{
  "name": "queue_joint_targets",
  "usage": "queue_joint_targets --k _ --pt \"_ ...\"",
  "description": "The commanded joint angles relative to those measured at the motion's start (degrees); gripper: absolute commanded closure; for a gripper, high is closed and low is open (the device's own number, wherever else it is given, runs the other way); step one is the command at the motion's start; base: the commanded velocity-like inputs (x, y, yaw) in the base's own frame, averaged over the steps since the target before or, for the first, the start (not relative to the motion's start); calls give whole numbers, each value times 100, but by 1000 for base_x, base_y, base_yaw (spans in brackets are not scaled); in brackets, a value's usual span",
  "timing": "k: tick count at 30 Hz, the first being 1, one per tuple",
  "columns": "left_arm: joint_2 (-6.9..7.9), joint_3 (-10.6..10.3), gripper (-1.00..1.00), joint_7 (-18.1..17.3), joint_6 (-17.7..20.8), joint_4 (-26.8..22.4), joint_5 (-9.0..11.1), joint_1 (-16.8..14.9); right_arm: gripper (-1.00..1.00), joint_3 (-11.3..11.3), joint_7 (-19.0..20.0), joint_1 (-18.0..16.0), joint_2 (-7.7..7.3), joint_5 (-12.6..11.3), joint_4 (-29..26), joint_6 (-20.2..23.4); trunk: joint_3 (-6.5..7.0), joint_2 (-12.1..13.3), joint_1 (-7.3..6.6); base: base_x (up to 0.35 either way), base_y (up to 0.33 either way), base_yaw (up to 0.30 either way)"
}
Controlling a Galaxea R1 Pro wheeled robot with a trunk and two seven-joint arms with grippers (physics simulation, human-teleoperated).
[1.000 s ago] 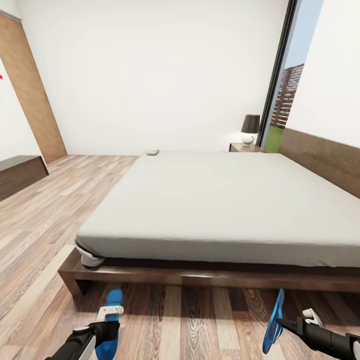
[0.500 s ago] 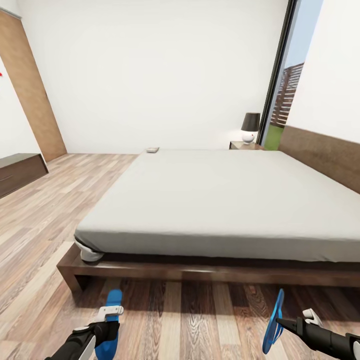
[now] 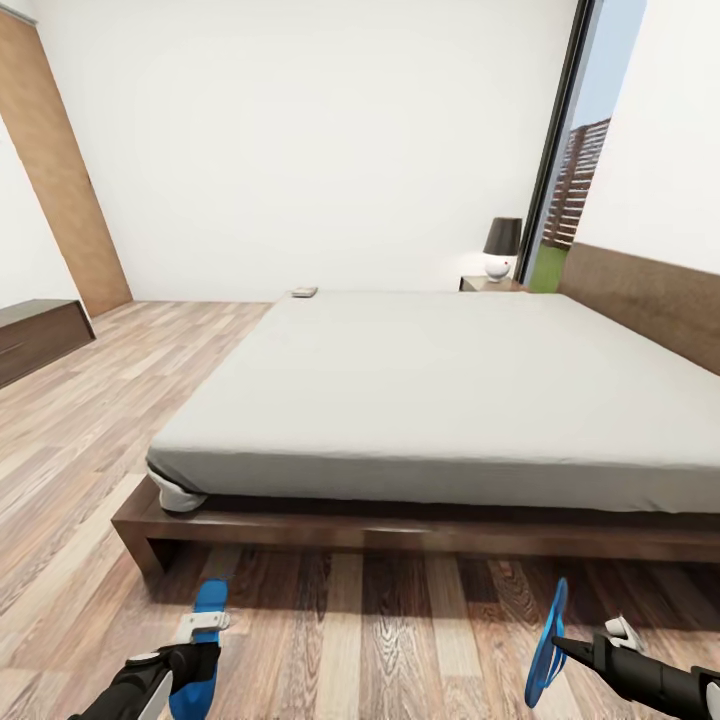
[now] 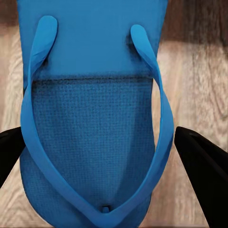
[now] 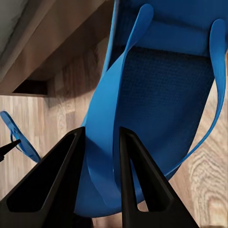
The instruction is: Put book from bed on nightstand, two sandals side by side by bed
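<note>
Facing bed [image 3: 440, 390] | sandals [image 3: 546, 645] gripped | book [image 3: 304, 292] probably far corner

Sandal [image 4: 90, 137] matt, textured footbed; floor [image 3: 90, 440] wood-plank; bed [image 3: 440, 400] cloth cover, matt.

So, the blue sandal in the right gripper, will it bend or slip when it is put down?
The right sandal hangs on edge from the right gripper, pinched by a thin strap, so it may swing or twist. The strap curves easily, so it is probably floppy. The sole looks thin and flat, likely light, and should settle flat on the floor.
</note>
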Motion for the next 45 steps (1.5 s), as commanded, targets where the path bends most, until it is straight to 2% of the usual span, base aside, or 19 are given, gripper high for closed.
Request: queue_joint_targets --k 1,7,8,10,11,13,15,20,22,24,27,45 --pt "24 -13 100 -6 36 -10 67 -1 100 30 3 -4 -6 -67 0 47 -28 -4 1 0 0 0" --pt "84 -13 100 -132 86 -15 60 -1 100 31 3 -4 -6 -67 0 48 -161 -12 17 0 0 0" --pt "119 -13 100 -239 147 -28 60 -1 100 29 3 -4 -6 -67 0 48 -183 -13 19 0 0 0" --pt "203 -12 100 -903 494 -59 39 -1 100 33 3 -4 -6 -67 0 48 -228 -16 24 0 0 0" --pt "219 -12 100 -1044 554 -63 34 -1 100 32 3 -4 -6 -67 0 48 -250 -17 27 0 0 0" --pt "276 -12 100 -1228 633 -69 28 -1 100 29 3 -4 -6 -67 0 46 -294 -20 32 0 0 0" --pt "295 -12 100 -1256 647 -71 26 -1 100 30 3 -4 -6 -67 0 47 -338 -23 37 0 0 0" --pt "281 -12 100 -1188 638 -72 25 -1 100 30 3 -4 -6 -67 0 48 -449 -30 50 0 0 0" --pt "277 -12 100 -977 631 -72 25 -1 100 31 3 -4 -6 -67 0 48 -493 -32 55 0 0 0" --pt "258 -23 100 -622 623 -72 25 -1 100 32 3 -4 -6 -67 0 48 -538 -35 60 0 0 0" --pt "194 -35 100 -367 612 -71 25 -1 100 31 5 -4 -6 -68 0 48 -604 -39 68 0 0 0" --pt "164 -21 100 -206 599 -64 25 -2 100 34 5 -5 -6 -67 -1 48 -1003 -63 115 0 0 0"
